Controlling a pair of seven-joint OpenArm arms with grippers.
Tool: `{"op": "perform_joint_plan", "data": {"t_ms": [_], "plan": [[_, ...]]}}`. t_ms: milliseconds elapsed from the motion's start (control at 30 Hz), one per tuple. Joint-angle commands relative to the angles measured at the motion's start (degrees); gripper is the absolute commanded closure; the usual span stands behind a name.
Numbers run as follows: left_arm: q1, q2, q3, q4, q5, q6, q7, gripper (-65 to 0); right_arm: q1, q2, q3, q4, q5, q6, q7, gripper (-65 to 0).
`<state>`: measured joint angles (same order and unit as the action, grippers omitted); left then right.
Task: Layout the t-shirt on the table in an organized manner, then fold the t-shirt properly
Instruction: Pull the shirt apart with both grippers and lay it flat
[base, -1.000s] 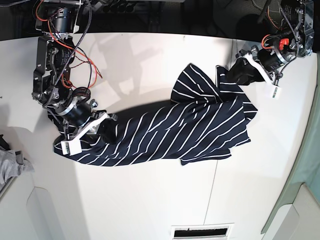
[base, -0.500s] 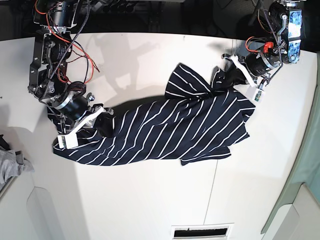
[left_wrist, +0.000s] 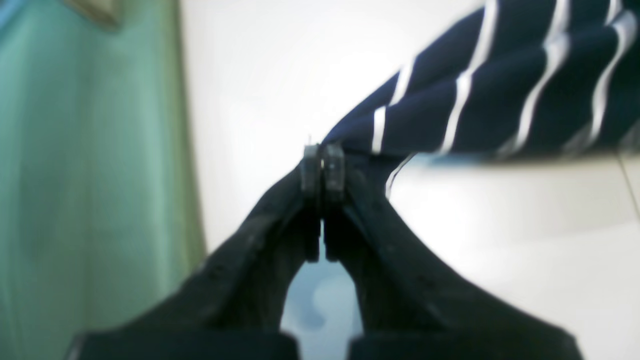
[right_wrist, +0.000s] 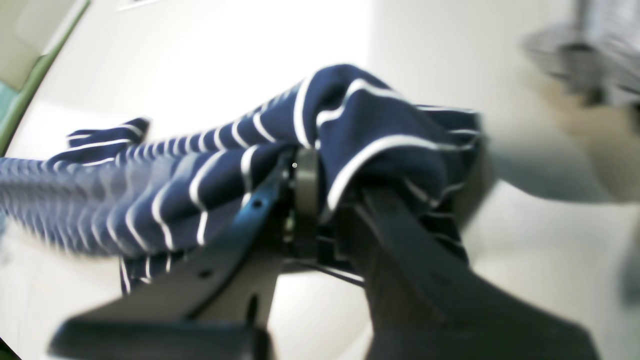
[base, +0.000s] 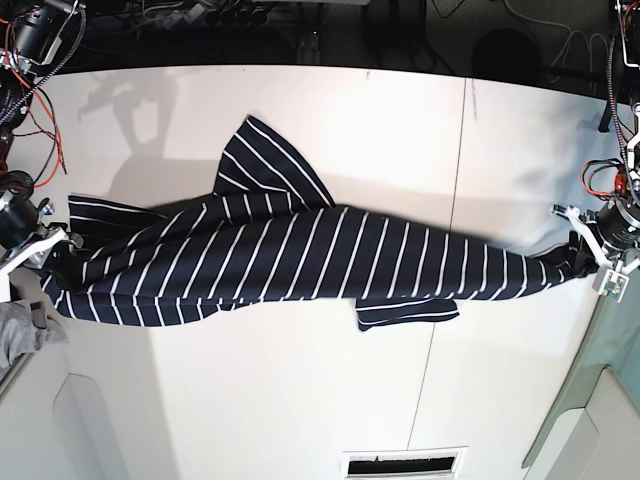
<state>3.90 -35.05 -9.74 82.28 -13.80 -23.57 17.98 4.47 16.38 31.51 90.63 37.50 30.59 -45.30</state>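
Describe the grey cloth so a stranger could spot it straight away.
Start at the big white table and follow the striped t-shirt to the base view's left edge. Just below that end lies the grey cloth: plain, crumpled, without stripes.

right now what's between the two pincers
The t-shirt, pulled long across the table from right pincer to left pincer, in the base view.

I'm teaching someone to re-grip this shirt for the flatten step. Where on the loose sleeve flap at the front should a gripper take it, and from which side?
Take the sleeve flap of the t-shirt at its free outer corner, coming from the near table edge. It lies flat below the stretched body with bare table around it. Both grippers, left and right, are shut on the shirt's ends.
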Motion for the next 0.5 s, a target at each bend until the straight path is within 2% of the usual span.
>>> {"op": "perform_joint_plan", "data": {"t_ms": [0,67,100,133,200,267,367,467], "plan": [[-0.92,-1.01,-0.46,1.25,-0.46,-1.07,-1.05,0.0,0.46,1.11,0.44,0.98,0.98,0.26,1.53,-6.3],[-0.94,-0.83,-0.44,1.40,-2.75,-4.85,-1.03,0.0,-0.39,0.90,0.17,0.87,1.20,0.17,1.55,-31.1],[-0.83,-0.55,-0.44,1.40,-4.02,-6.51,-0.96,0.0,-0.70,0.57,-0.13,0.83,1.31,-0.15,1.25,-41.4],[-0.81,0.00,-0.44,1.40,-4.79,-7.74,-0.55,0.0,-1.22,0.37,-0.46,0.81,1.38,-0.37,0.39,-45.8],[-0.70,1.09,-0.44,1.38,-5.46,-7.96,0.68,0.0,-2.08,-0.33,-0.76,0.81,1.60,-0.35,-2.45,-44.9],[-0.70,1.95,-0.44,1.38,-5.75,-7.96,1.42,0.0,-4.00,-0.92,-0.76,0.83,4.46,-0.35,-4.26,-44.9],[-0.48,2.71,-0.44,1.38,-5.75,-7.98,1.88,0.0,-9.07,-2.62,-0.79,0.87,8.94,1.49,-4.85,-44.9],[0.42,2.64,-0.46,1.38,-6.88,-7.98,2.36,0.0,-14.56,-5.73,-1.46,0.87,11.43,2.69,-4.83,-44.9]]}}
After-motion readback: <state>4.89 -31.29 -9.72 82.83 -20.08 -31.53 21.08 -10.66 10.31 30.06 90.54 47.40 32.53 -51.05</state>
